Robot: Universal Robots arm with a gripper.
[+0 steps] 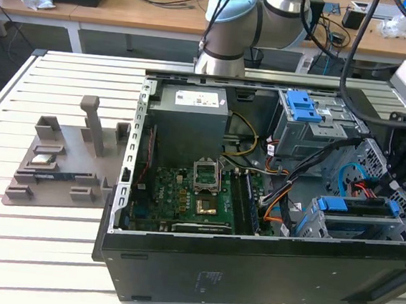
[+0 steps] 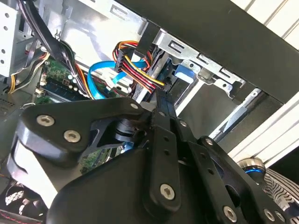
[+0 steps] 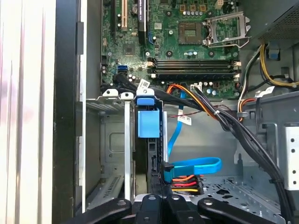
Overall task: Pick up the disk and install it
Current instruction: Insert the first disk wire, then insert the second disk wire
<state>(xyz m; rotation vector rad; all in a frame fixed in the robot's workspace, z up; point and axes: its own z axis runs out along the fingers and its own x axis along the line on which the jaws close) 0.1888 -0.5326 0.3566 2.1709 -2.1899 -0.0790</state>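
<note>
One open desktop tower case (image 1: 249, 271) lies on its side on a white slatted table (image 1: 49, 252), taking most of the exterior view. My arm (image 1: 234, 18) rises behind it, in front of a wooden desk (image 1: 130, 16) strewn with cables.

On the exterior view's left of the case sits a grey moulded fixture tray (image 1: 65, 167), with a small square chip (image 1: 42, 158) lying in one pocket.

Inside the case, the large grey power supply box (image 1: 190, 118) stands at the back. The green motherboard (image 1: 191, 201) lies in front of it with its CPU socket open. On the exterior view's right is a grey metal drive cage with a blue handle (image 1: 313, 127).

Nearer the front wall is a lower drive bay (image 1: 326, 221). The disk (image 3: 148, 123) is in that bay, standing on edge in its bright blue carrier, between the bay's metal rails.

My gripper (image 3: 163, 207) hangs at the disk's right-hand end in the exterior view, by the case's right wall. Contact is hidden in both wrist views. I cannot tell whether the gripper is spread or pinching.

A flat blue data ribbon (image 3: 196, 164) loops just beside the disk. Red, orange and yellow power wires (image 3: 184, 181) end at a black connector near the gripper.
</note>
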